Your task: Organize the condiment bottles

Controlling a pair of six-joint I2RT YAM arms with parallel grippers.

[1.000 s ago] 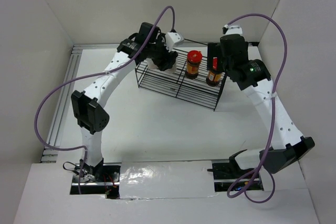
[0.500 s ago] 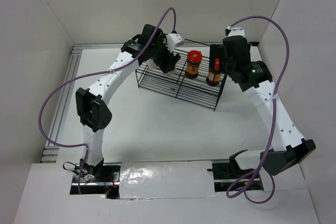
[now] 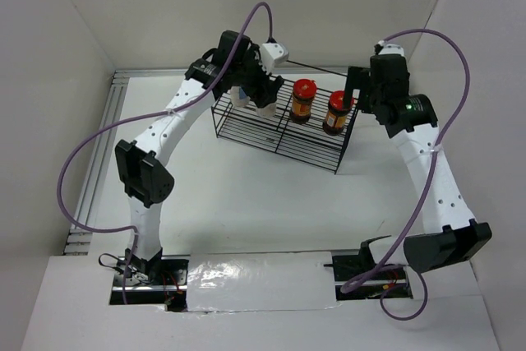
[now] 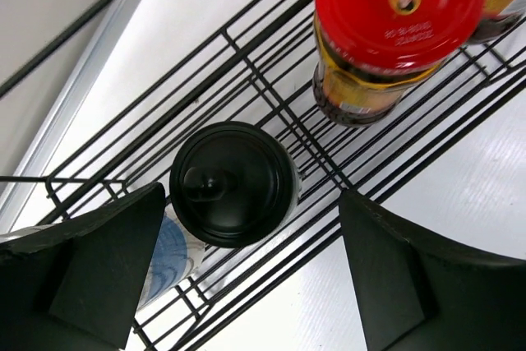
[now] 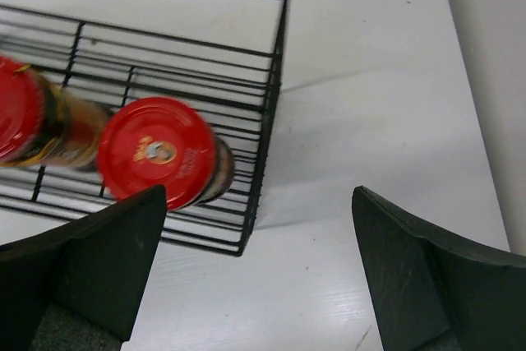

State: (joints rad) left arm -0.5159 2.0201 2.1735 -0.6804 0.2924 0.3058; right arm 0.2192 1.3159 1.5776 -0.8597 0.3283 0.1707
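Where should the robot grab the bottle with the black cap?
Probably take the black-capped bottle by its round cap, coming straight down from above. It stands upright in the wire rack, with a blue-labelled shaker close beside it, so the top looks like the freest part.

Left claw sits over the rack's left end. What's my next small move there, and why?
Probably raise the left claw straight up, clear of the rack. Its fingers stand wide apart on either side of the black-capped bottle without touching it, and that bottle stands upright on the wires beside the blue-labelled shaker, so it looks placed. A straight lift should avoid nudging either one.
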